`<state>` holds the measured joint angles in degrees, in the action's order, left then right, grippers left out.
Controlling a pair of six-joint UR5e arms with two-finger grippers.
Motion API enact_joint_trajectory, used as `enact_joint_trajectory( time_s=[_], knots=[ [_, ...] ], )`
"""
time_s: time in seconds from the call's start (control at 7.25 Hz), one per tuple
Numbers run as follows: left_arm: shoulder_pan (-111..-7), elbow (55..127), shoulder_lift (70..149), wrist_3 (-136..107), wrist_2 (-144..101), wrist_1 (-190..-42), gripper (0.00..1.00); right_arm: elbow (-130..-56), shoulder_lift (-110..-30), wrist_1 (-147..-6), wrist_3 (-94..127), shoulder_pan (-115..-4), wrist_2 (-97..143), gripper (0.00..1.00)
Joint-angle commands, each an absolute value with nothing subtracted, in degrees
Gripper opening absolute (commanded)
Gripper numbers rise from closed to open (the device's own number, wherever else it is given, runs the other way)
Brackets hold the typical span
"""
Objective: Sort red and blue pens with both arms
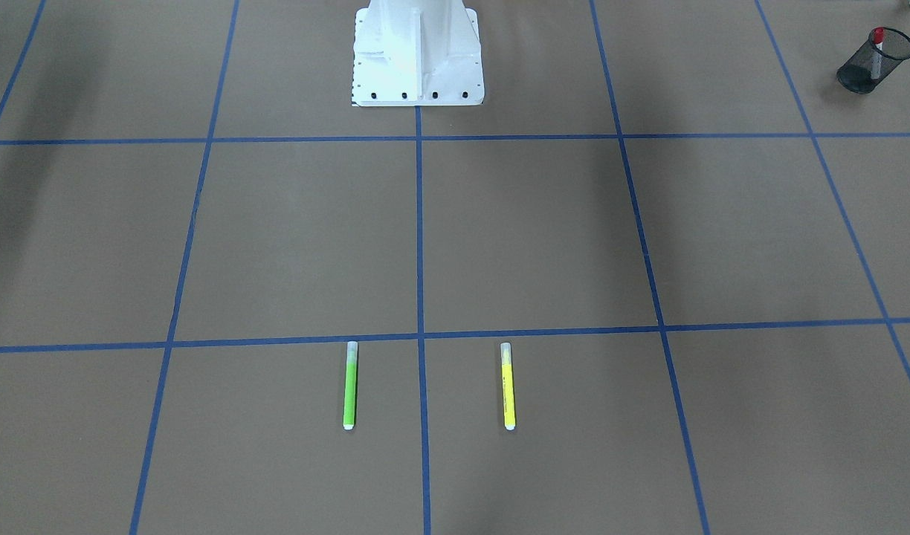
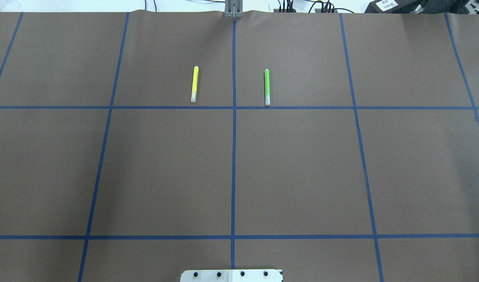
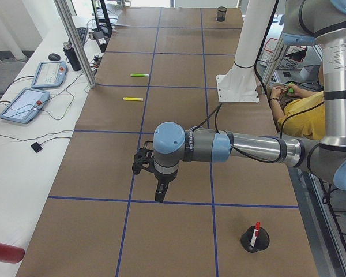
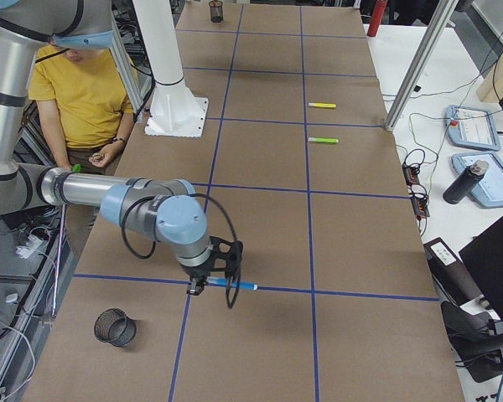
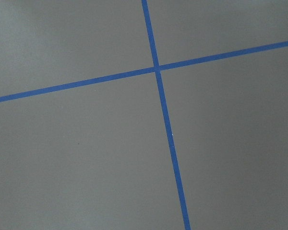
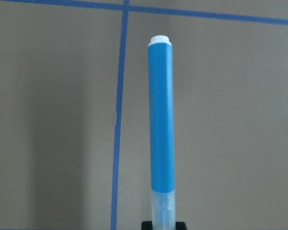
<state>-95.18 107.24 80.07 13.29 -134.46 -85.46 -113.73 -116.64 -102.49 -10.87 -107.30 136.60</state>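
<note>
The blue pen (image 6: 162, 120) sticks out level from my right gripper (image 6: 163, 224), which is shut on its clear cap end. In the exterior right view that gripper (image 4: 199, 285) hovers well above the table with the blue pen (image 4: 235, 286) pointing away from the robot. The red pen (image 1: 878, 46) stands in a black mesh cup (image 1: 860, 74) at the table's left end. My left gripper (image 3: 158, 189) hangs over the table a short way from that cup (image 3: 255, 242). It appears only in the exterior left view, empty, and I cannot tell whether it is open or shut.
A green marker (image 2: 267, 87) and a yellow marker (image 2: 194, 84) lie side by side on the far half. A second mesh cup (image 4: 115, 327) lies near the right arm. The white robot base (image 1: 416, 52) stands mid-table. A person in a yellow shirt (image 4: 80, 92) sits behind the robot.
</note>
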Motion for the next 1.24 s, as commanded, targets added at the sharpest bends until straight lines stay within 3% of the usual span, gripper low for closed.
enact_joint_trajectory(
  time_s=[0.0, 0.41, 1.1],
  knots=[
    [-94.7, 107.3, 80.1, 13.3, -134.5, -85.9, 1.00, -111.7, -125.6, -104.0, -10.5, -121.0, 146.1, 0.00],
    [-94.5, 107.3, 80.1, 13.3, -134.5, -87.3, 1.00, -111.4, -128.9, -120.4, -10.6, -136.3, 150.0, 0.00],
    [-94.1, 107.2, 80.1, 13.3, -134.5, -88.3, 1.00, -111.5, -124.5, -156.4, -6.4, -165.0, 149.5, 0.00]
  ],
)
